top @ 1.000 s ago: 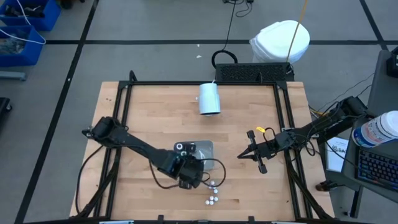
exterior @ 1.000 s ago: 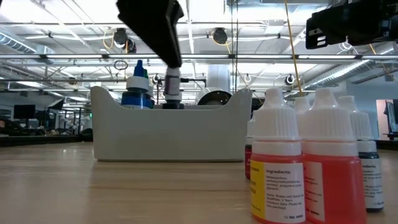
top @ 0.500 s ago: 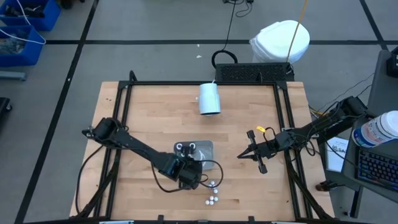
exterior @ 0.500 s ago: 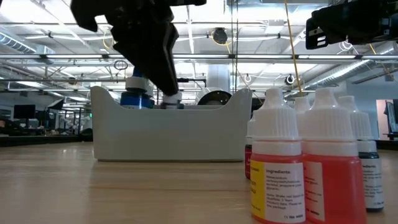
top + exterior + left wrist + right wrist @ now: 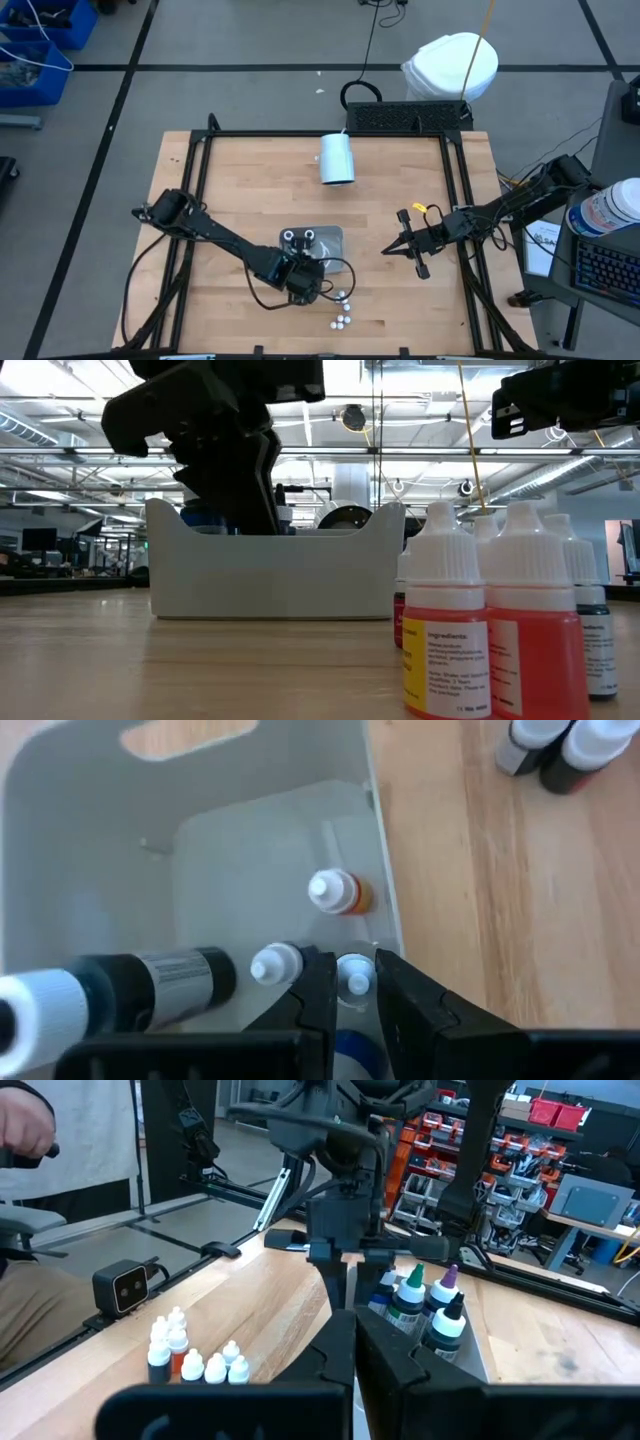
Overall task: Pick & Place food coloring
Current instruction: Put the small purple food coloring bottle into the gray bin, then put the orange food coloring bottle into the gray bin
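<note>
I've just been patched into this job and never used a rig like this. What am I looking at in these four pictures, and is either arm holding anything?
Two dark robot arms work at a wooden table. The overhead picture shows everything; the low one looks level across the tabletop; the other two come from cameras on each wrist.

The left gripper is lowered into the grey tray and is shut on a small white-capped bottle, as its wrist picture shows. More bottles already sit in that tray, including a small orange one.

Loose food coloring bottles stand on the table near the front edge; they are the big ones close to the low camera. A white cup lies toward the back.

The right gripper waits at the right, shut and holding nothing.
</note>
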